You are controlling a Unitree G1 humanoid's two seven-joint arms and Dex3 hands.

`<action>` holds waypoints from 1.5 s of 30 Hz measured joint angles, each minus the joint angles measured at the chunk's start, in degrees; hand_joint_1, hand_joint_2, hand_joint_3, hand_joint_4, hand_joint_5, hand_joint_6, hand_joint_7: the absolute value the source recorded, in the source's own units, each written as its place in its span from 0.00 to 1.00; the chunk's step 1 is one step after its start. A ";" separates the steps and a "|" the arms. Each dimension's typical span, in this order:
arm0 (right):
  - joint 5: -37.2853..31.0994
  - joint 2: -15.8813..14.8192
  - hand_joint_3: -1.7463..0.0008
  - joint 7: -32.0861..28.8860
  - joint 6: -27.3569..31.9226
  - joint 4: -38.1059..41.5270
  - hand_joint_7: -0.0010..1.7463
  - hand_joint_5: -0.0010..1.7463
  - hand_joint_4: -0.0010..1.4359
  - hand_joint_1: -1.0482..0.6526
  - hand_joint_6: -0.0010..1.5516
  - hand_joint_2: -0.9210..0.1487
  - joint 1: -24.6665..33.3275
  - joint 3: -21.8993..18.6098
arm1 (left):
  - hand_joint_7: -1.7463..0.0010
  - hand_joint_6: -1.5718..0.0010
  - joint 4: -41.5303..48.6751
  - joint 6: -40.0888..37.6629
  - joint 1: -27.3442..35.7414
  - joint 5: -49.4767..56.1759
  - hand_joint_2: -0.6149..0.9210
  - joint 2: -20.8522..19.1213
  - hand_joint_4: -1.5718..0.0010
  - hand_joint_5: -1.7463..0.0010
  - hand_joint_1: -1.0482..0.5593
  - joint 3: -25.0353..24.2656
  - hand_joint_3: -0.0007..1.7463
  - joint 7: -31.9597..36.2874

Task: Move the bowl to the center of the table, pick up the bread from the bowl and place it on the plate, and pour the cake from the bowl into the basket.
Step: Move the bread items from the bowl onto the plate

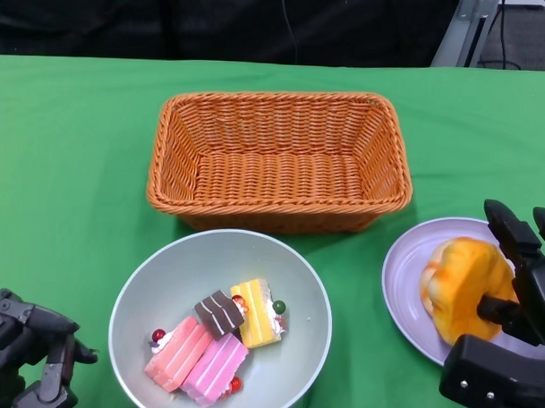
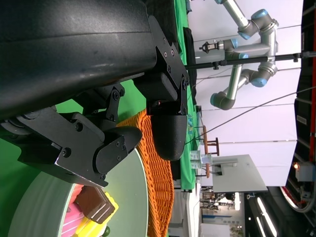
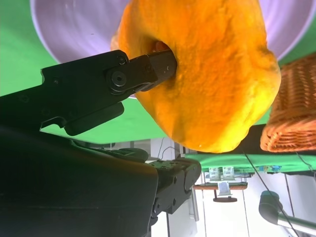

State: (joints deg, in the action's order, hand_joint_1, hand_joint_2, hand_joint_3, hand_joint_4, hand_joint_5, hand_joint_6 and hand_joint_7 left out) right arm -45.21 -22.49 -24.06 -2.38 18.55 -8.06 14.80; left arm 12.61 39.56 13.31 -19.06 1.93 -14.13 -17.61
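A pale grey bowl (image 1: 288, 267) stands in the middle near the front edge and holds several cake slices (image 1: 216, 336): pink, yellow and chocolate-topped. The orange bread (image 1: 462, 287) is over the lilac plate (image 1: 404, 276) at the right, and my right hand (image 1: 512, 320) is open against it; in the right wrist view a finger (image 3: 148, 69) presses into the bread (image 3: 212, 79) above the plate (image 3: 74, 29). My left hand (image 1: 26, 348) sits at the lower left beside the bowl, fingers curled in and holding nothing. The left wrist view shows the bowl's rim (image 2: 140, 197) and the cakes (image 2: 94, 207) beyond its fingers (image 2: 98, 148).
An empty orange wicker basket (image 1: 277, 204) stands behind the bowl, mid-table. Green cloth (image 1: 68, 161) covers the table. Beyond the far edge lies a dark background and a metal frame (image 1: 471, 23) at the upper right. In the left wrist view a robot arm (image 2: 242, 44) stands off the table.
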 measured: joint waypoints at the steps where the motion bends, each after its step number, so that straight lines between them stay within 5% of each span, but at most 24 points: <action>1: 0.54 0.00 1.00 -0.02 -0.36 0.00 0.12 0.04 0.21 0.28 0.41 0.01 -0.03 -0.08 | 0.25 0.53 0.01 0.04 -0.01 0.03 0.80 0.00 0.51 0.14 0.67 0.00 0.59 0.00; 2: 0.98 0.00 1.00 -0.03 -0.67 0.01 0.24 0.03 0.25 0.29 0.38 0.01 -0.08 -0.14 | 0.25 0.53 0.06 0.15 -0.02 0.09 0.80 0.00 0.51 0.15 0.67 -0.01 0.59 0.01; 3: 1.47 0.01 1.00 -0.10 -1.06 0.08 0.46 0.02 0.31 0.30 0.31 0.03 -0.16 -0.23 | 0.25 0.53 0.09 0.18 -0.03 0.10 0.80 0.00 0.51 0.15 0.67 -0.01 0.59 0.01; 5: 1.94 0.07 1.00 -1.26 -2.43 0.84 0.63 0.03 0.40 0.32 0.28 0.06 -0.59 -0.41 | 0.25 0.52 0.10 0.20 -0.04 0.31 0.79 0.00 0.50 0.15 0.67 -0.03 0.61 0.02; 11: 1.56 0.45 1.00 -6.14 -3.92 3.20 0.74 0.07 0.57 0.31 0.30 0.09 -1.59 -0.57 | 0.26 0.53 0.09 0.19 -0.01 0.88 0.80 0.00 0.52 0.15 0.67 -0.02 0.60 0.01; 19: 1.12 0.44 1.00 -8.29 -4.55 4.22 0.80 0.12 0.61 0.31 0.36 0.08 -1.87 -0.17 | 0.26 0.53 -0.02 0.17 0.33 0.71 0.80 0.00 0.52 0.14 0.67 0.03 0.58 0.00; 23: 0.58 0.28 1.00 -7.98 -4.59 4.30 0.74 0.06 0.63 0.31 0.44 0.03 -1.99 0.10 | 0.27 0.53 -0.04 0.16 0.40 0.43 0.81 0.00 0.52 0.14 0.67 0.05 0.58 -0.01; 24: 0.52 0.26 1.00 -7.75 -4.59 4.29 0.63 0.03 0.61 0.31 0.46 0.02 -1.99 0.13 | 0.27 0.53 -0.09 0.15 0.46 0.20 0.81 0.00 0.52 0.14 0.67 0.08 0.58 -0.01; 26: 1.16 0.20 1.00 -6.03 -4.60 3.94 0.19 0.01 0.54 0.32 0.55 0.02 -1.98 0.09 | 0.27 0.53 -0.14 0.17 0.56 0.10 0.81 0.00 0.52 0.14 0.67 0.09 0.57 -0.01; 28: 1.77 0.19 1.00 -4.09 -4.56 3.16 0.05 0.00 0.48 0.32 0.51 0.02 -1.92 -0.09 | 0.27 0.53 -0.14 0.19 0.56 0.10 0.82 0.00 0.53 0.14 0.68 0.09 0.57 -0.01; 32: 2.52 0.20 1.00 -2.71 -4.14 1.89 0.00 0.00 0.37 0.31 0.38 0.02 -1.54 -0.45 | 0.25 0.53 -0.15 0.18 0.60 0.33 0.81 0.00 0.52 0.13 0.68 0.09 0.58 0.01; 45: 2.91 0.37 1.00 -2.33 -4.03 1.47 0.01 0.02 0.45 0.33 0.41 0.06 -1.05 -0.51 | 0.26 0.54 -0.21 0.18 0.64 0.88 0.81 0.00 0.53 0.14 0.68 0.09 0.59 0.01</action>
State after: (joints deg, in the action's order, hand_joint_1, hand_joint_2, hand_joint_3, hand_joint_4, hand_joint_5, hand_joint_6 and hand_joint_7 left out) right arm -42.29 -22.11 -26.39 -6.42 20.02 -9.11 14.28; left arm 12.40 39.74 13.94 -18.18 1.93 -14.04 -17.60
